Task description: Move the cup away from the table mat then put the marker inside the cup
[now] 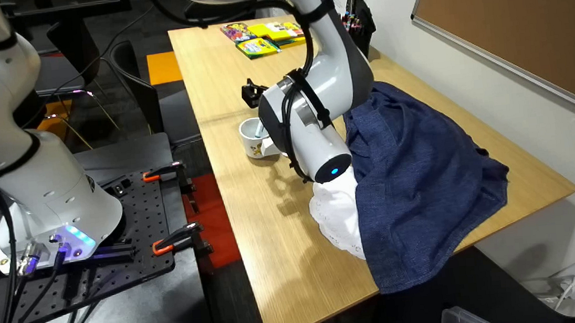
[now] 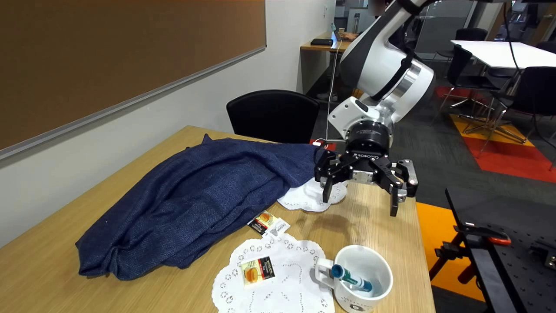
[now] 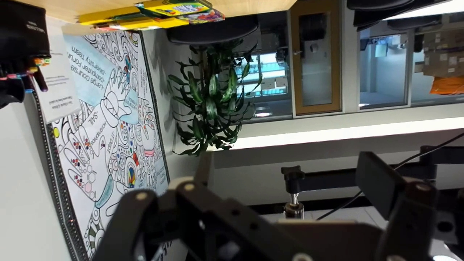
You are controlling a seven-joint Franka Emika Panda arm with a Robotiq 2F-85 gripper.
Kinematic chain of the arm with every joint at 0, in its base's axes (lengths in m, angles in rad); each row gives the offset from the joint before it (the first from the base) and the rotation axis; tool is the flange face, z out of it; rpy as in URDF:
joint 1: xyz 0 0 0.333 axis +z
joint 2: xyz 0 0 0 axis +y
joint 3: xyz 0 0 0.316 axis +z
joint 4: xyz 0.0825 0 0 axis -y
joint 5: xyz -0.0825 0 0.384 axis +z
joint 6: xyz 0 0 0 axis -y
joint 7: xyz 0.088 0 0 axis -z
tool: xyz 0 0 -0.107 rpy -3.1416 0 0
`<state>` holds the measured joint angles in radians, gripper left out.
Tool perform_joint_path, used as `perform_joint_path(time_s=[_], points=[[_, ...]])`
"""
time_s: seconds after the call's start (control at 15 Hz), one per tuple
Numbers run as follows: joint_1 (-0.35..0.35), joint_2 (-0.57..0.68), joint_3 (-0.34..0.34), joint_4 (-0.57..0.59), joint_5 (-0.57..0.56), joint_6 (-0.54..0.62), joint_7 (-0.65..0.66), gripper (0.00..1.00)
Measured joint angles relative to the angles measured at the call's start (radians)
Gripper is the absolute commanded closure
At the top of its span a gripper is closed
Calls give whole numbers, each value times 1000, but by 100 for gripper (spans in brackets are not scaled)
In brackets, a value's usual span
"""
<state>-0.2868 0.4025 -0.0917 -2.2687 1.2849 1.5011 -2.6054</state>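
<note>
The cup, a whitish mug, (image 2: 377, 287) stands upright at the right edge of a lacy white mat (image 2: 284, 300); its handle reaches over the mat. Whether its base touches the mat cannot be told. The cup (image 1: 251, 148) also shows in an exterior view beyond the arm. The teal marker (image 2: 352, 279) lies tilted inside the cup, its cap end resting over the rim by the handle. My gripper (image 2: 359, 205) is open and empty, above the table behind the cup, touching neither cup nor marker. In the wrist view its fingers (image 3: 290, 177) are wide apart with nothing between them.
A dark blue cloth (image 2: 204, 191) covers much of the table and part of another lacy white sheet (image 2: 309, 195). Tea packets (image 2: 257, 270) lie on the near mat and by the cloth. Crayon boxes (image 1: 258, 47) sit at the table's far end. A wall stands along the table.
</note>
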Motion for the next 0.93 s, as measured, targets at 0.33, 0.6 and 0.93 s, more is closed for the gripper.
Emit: perform_joint_path(time_s=[0.33,0.6,0.93], points=[[-29,0,31,0,11,2,0,0],[-7,-19,6,-21,10,0,2,0],[33,-136,-43,-66,14,0,47,0]])
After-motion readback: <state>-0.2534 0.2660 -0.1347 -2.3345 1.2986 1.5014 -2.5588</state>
